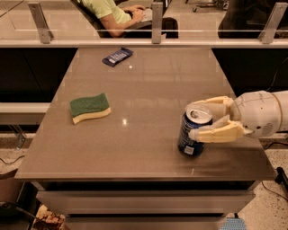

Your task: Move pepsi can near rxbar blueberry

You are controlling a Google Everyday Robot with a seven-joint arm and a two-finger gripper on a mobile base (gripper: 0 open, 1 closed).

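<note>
The pepsi can (187,143), dark blue with a silver top, stands upright near the table's front right. My gripper (195,119) reaches in from the right with one cream finger behind the can's top and the other (216,134) pressed across its front. It is closing on the can, which rests on the table. The rxbar blueberry (117,56), a small flat navy bar, lies at the far side of the table, left of the middle, well away from the can.
A green-and-yellow sponge (90,108) lies on the left of the brown table (148,85). A glass rail with metal posts (156,21) runs along the far edge. A seated person (114,13) is behind it. The table's front edge is close to the can.
</note>
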